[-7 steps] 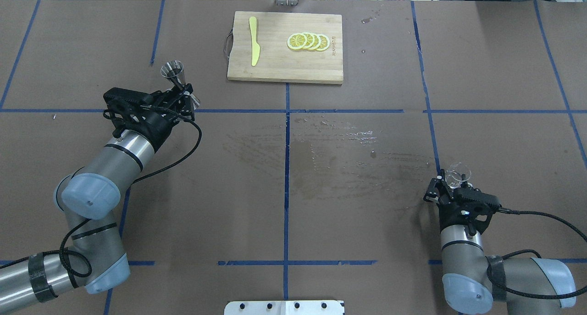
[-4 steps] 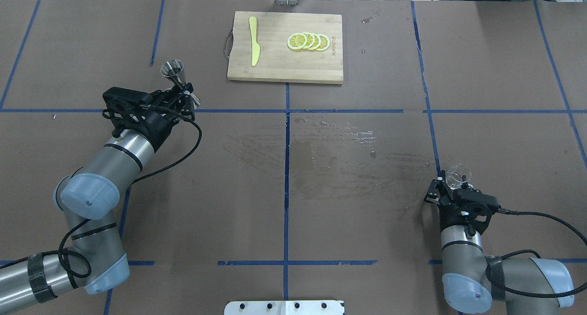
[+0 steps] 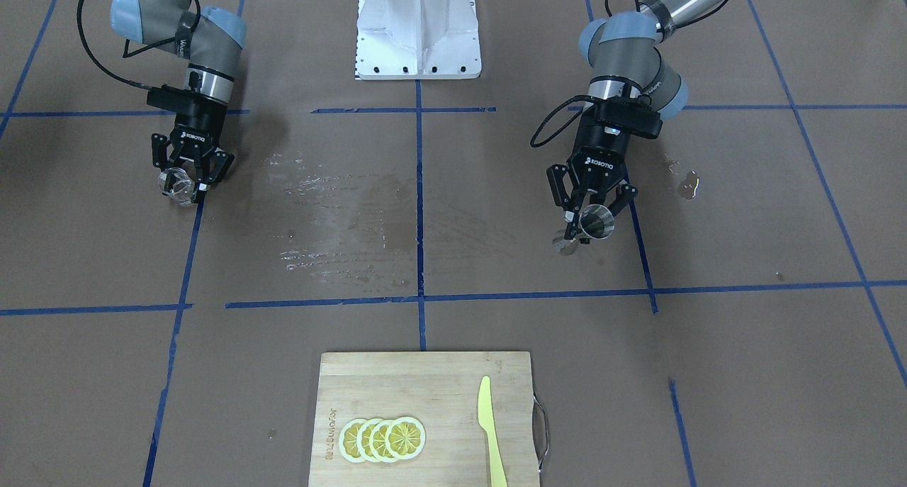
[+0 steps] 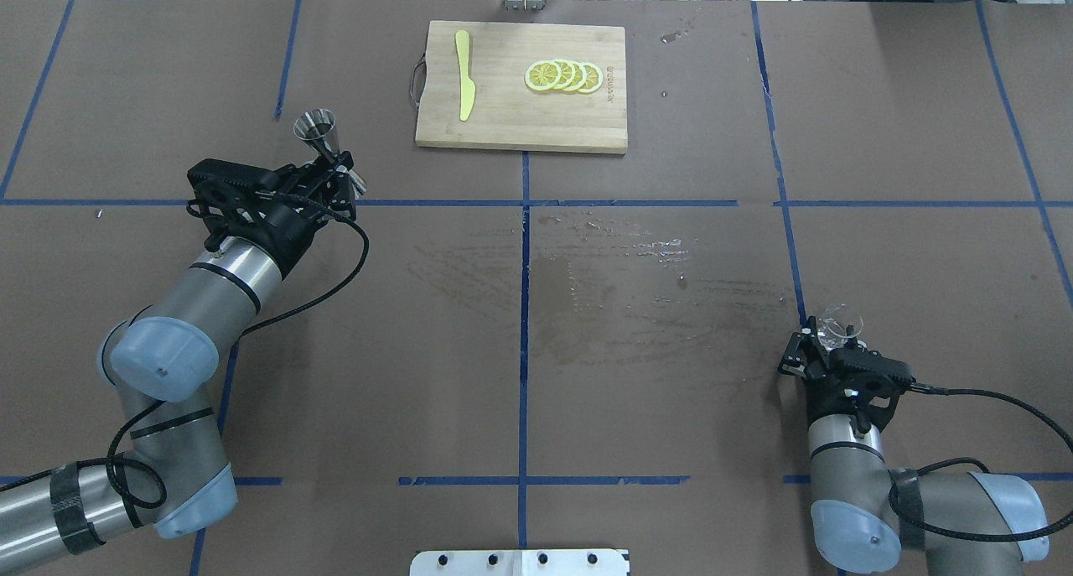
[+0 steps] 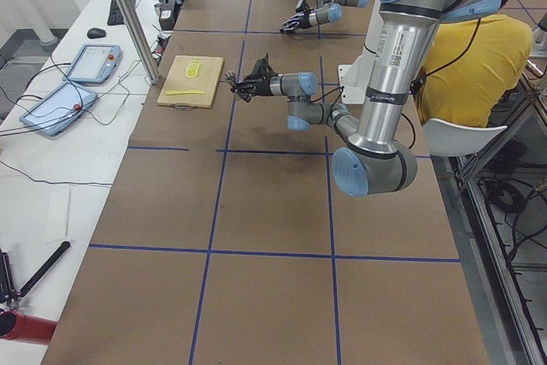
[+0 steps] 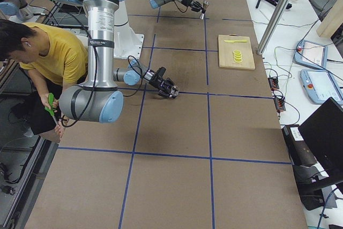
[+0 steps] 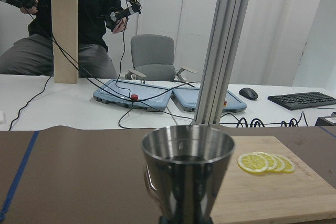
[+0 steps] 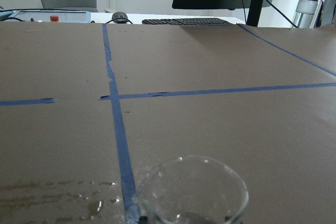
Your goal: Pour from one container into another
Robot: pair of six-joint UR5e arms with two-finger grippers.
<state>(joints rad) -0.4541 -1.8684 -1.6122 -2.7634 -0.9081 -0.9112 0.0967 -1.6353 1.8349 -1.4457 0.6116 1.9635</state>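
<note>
Steel jigger (image 3: 594,225) between left jaws, glass tumbler (image 3: 176,184) between right jaws

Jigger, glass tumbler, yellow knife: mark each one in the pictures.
jigger (image 7: 188,174): left wrist view, on its upper cone's outer wall.
glass tumbler (image 4: 840,322): overhead view, on its clear body.
yellow knife (image 4: 463,73): overhead view, near its middle.

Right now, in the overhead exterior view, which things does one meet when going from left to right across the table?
jigger → yellow knife → lemon slices → glass tumbler. The cutting board spans the knife and the slices, so it has no place of its own.
</note>
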